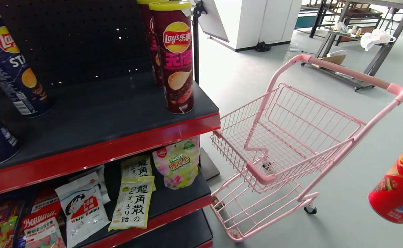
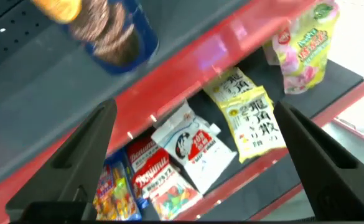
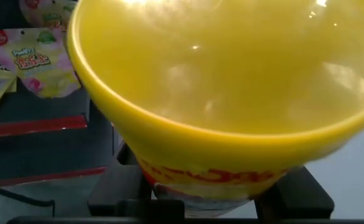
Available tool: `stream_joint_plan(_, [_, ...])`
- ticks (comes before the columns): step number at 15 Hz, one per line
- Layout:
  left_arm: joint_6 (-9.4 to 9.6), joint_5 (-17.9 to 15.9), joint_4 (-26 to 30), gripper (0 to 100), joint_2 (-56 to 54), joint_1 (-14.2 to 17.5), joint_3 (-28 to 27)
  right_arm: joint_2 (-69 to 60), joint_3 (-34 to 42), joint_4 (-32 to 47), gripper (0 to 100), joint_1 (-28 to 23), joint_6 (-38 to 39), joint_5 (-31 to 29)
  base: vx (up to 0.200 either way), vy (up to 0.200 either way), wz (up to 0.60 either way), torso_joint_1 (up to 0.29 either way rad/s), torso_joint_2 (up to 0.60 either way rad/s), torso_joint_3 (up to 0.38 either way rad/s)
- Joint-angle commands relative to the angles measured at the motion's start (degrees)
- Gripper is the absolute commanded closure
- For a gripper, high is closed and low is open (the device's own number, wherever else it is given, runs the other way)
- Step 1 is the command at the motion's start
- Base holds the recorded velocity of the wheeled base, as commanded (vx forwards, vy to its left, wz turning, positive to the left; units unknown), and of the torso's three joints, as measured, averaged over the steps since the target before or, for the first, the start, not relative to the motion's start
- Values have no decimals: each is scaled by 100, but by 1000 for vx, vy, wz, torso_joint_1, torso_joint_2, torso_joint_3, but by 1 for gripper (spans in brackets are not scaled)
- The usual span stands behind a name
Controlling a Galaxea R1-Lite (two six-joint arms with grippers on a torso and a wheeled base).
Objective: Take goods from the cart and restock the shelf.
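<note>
The shelf fills the head view from 7 to 12 o'clock: a dark board with a red front edge, backed by a black pegboard. A maroon can stands upright near the board's right corner at 12 o'clock, with another close behind it. Two blue cans stand at 9 and 10 o'clock. On the lower board lie a white bag, a yellow bag and a pink-green bag.

The pink cart stands on the grey floor just beside the shelf's end, between 2 and 5 o'clock.

The red can hangs tilted at 4 o'clock, well apart from the shelf, past the cart's handle side. The right gripper is clamped on it, a finger on each side below its yellow lid.

The left gripper has its fingers spread wide with nothing between them, in front of the shelf's red edge and the bags.

Farther back, at 1 o'clock, are a white cabinet and metal tables.
</note>
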Motion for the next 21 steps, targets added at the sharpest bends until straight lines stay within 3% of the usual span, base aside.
stream_joint_plan(1, [2, 2, 8, 0, -35, 0, 9, -92, 26, -8, 100, -6, -8, 4, -200, 0, 0, -12, 2, 2])
stream_joint_plan(7, [116, -7, -1, 0, -70, 0, 9, -215, 193, -8, 100, -23, -25, -5, 0, 0, 0, 25, -61, -46])
stream_joint_plan(21, [151, -16, 8, 0, -237, 0, 123, -188, 237, -17, 100, 20, -157, 13, 0, 0, 0, 183, -495, -312])
